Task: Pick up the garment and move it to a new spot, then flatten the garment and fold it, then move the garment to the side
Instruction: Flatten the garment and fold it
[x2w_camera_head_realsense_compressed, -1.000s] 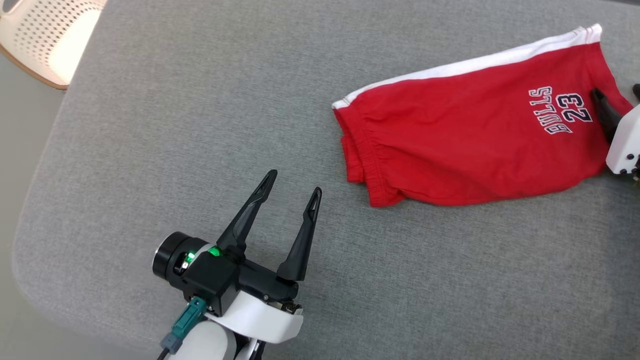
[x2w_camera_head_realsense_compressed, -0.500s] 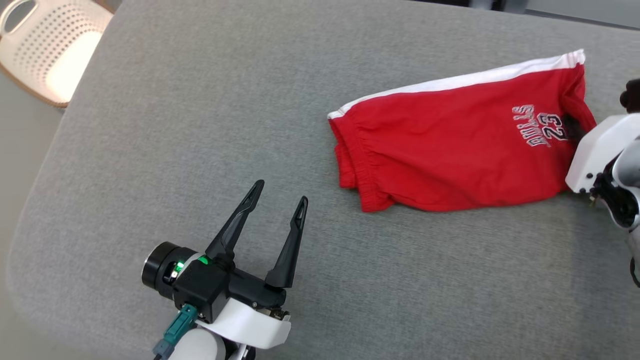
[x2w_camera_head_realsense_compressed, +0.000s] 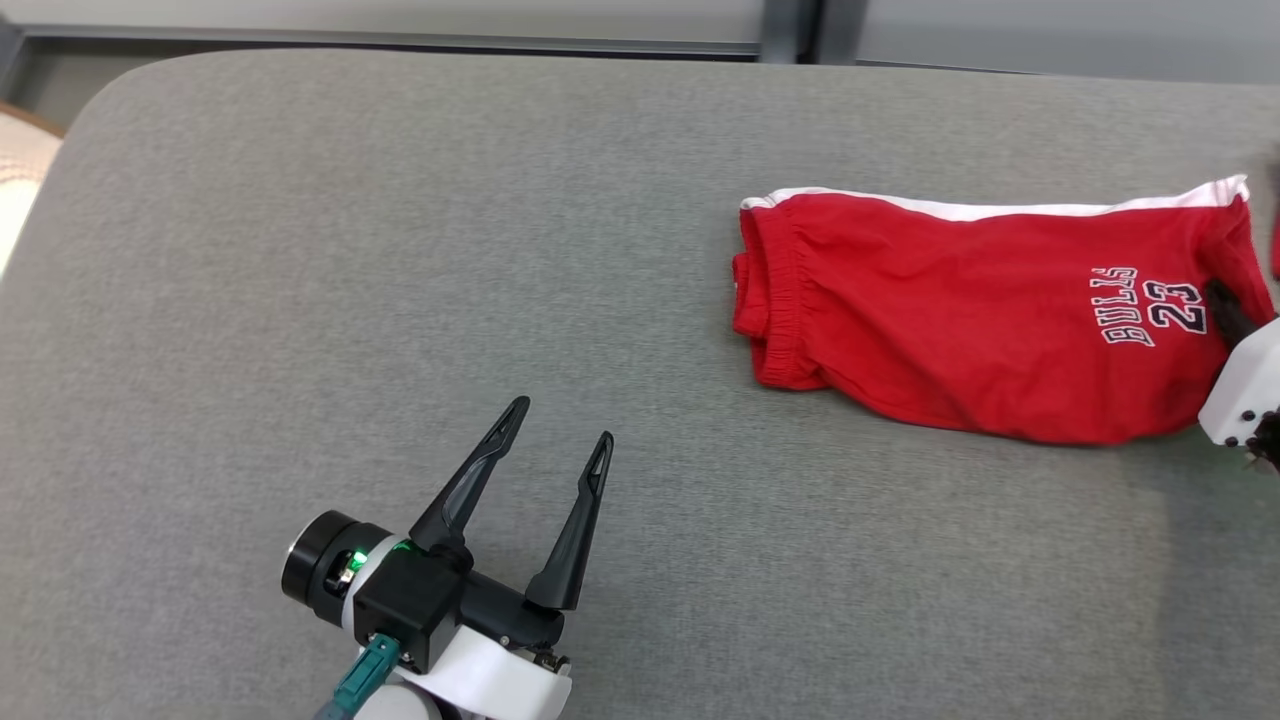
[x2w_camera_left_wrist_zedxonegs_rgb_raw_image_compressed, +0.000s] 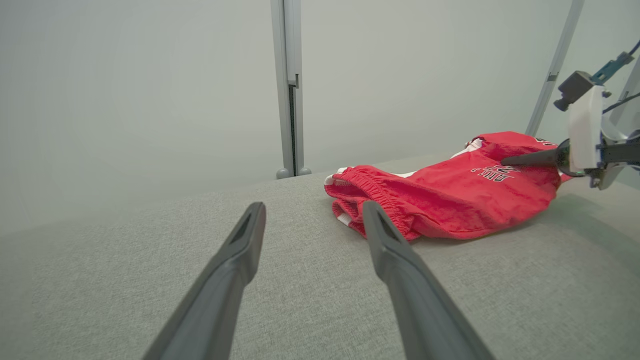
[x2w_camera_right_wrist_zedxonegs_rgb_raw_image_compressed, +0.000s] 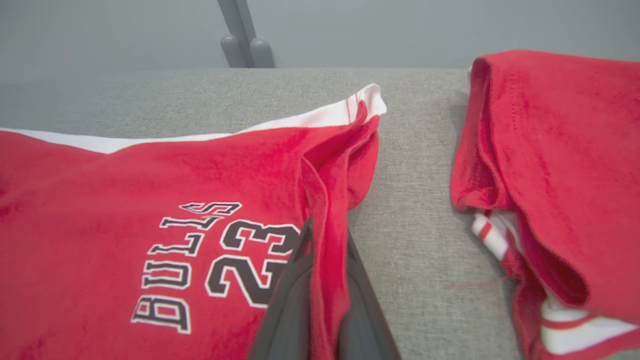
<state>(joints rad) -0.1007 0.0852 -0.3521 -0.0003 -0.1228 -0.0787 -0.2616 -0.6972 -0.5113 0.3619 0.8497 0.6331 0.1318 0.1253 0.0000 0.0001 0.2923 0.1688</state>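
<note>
The garment (x2w_camera_head_realsense_compressed: 960, 320) is a pair of red shorts with a white side stripe and "BULLS 23" print. It lies folded on the grey padded surface (x2w_camera_head_realsense_compressed: 400, 250) at the right. My right gripper (x2w_camera_head_realsense_compressed: 1222, 300) is shut on the hem beside the print. In the right wrist view a pinched ridge of the garment (x2w_camera_right_wrist_zedxonegs_rgb_raw_image_compressed: 125, 200) rises between the closed fingers of the right gripper (x2w_camera_right_wrist_zedxonegs_rgb_raw_image_compressed: 327, 240). My left gripper (x2w_camera_head_realsense_compressed: 562, 420) hovers open and holds nothing at the lower left, well clear of the shorts. From the left wrist, the left gripper (x2w_camera_left_wrist_zedxonegs_rgb_raw_image_compressed: 314, 207) points toward the garment (x2w_camera_left_wrist_zedxonegs_rgb_raw_image_compressed: 450, 195), with the right gripper (x2w_camera_left_wrist_zedxonegs_rgb_raw_image_compressed: 515, 160) on its far end.
A second red piece of cloth (x2w_camera_right_wrist_zedxonegs_rgb_raw_image_compressed: 560, 165) with white striped trim lies just right of the held hem; a sliver of this cloth (x2w_camera_head_realsense_compressed: 1277, 250) shows at the frame edge. A pale basket edge (x2w_camera_head_realsense_compressed: 15, 170) sits off the surface's left side. A wall with a post (x2w_camera_left_wrist_zedxonegs_rgb_raw_image_compressed: 290, 90) stands behind.
My right gripper has shut on the garment's hem beside the print. The head camera has tilted and turned, shifting the whole picture. My left gripper stays open.
</note>
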